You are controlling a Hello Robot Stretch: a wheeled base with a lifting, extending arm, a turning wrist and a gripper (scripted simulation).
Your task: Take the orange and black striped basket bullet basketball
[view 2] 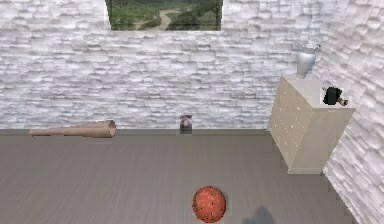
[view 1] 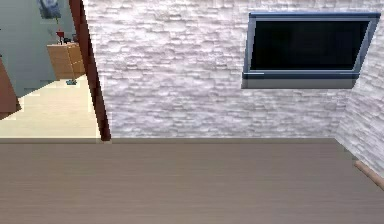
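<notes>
An orange-red ball with dark stripes, the basketball (view 2: 209,203), lies on the grey plank floor (view 2: 120,180) low in the arm side view, a little right of the middle.
A baseball bat (view 2: 75,129) lies along the white stone wall, with a small dark object (view 2: 186,124) beside it. A beige cabinet (view 2: 308,128) at the right carries a vase (view 2: 306,62) and a black item (view 2: 334,96). In the forward view, a dark television (view 1: 310,47) hangs on the wall and a doorway (view 1: 50,70) opens at the left.
</notes>
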